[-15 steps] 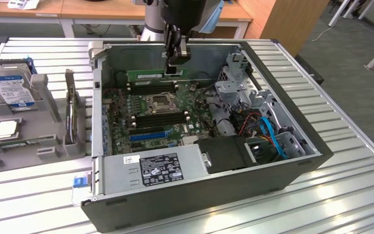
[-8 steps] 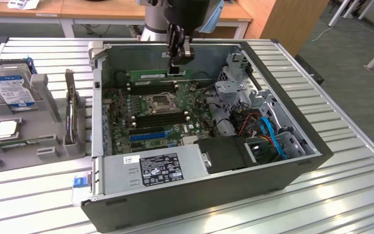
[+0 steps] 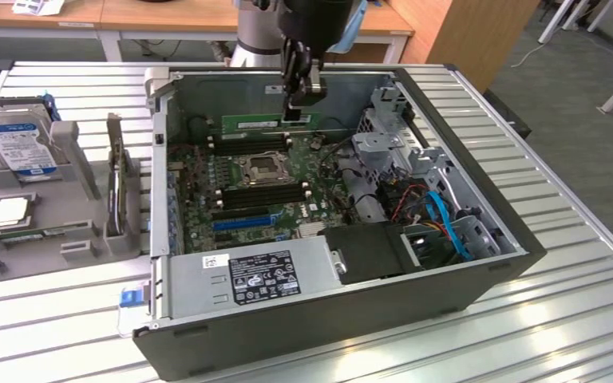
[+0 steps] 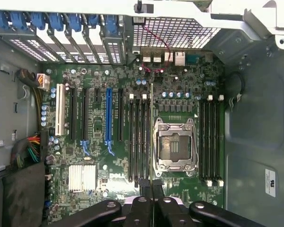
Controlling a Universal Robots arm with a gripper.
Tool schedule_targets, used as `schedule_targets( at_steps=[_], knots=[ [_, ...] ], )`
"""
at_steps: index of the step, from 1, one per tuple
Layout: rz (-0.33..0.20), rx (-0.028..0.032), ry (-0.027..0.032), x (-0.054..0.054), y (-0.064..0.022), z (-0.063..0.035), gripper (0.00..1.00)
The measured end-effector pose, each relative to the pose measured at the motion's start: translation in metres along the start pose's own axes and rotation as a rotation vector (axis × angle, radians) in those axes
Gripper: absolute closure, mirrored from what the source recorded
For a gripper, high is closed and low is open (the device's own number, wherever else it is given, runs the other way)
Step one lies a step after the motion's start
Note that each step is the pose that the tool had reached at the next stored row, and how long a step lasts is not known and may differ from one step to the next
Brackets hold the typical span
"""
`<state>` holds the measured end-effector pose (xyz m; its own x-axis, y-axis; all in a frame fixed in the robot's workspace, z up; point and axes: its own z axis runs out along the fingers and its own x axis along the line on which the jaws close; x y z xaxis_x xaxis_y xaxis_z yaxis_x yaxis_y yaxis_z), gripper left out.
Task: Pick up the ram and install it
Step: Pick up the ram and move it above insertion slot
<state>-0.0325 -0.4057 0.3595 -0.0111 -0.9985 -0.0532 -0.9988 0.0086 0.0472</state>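
We see the gripper (image 3: 299, 106) hanging inside an open computer case (image 3: 338, 319). The case lies on a table (image 3: 562, 319) made of silver strips. The gripper's two fingers (image 4: 144, 191) are pinched close together, and they hold the ram (image 3: 267, 122) between them. The ram is a long, thin green stick. It is held by the end nearer the exterior view's right, and it stands on its long edge, flat and level.

The ram is up over the middle of the green board (image 3: 205, 171). It hangs high above the gap between the silver chip socket (image 3: 261, 167) and the black slots on the socket's near side. It does not touch a slot yet.

In the wrist view, we look straight down past the fingers at the board, and the ram lines up beside the socket.

A silver power box (image 3: 195, 279) fills the near side of the case. On the exterior view's left, a hard drive (image 3: 13, 144) stands in a grey holder, well apart from the case.
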Motion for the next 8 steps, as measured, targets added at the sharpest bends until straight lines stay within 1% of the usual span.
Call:
schedule_targets(
  at_steps=[5,8],
  knots=[
    [0.0,0.0001,-0.0001,-0.0001,0.0,0.0002,0.88],
    [0.0,0.0001,-0.0002,0.0001,-0.0002,0.0031,0.88]
  ],
)
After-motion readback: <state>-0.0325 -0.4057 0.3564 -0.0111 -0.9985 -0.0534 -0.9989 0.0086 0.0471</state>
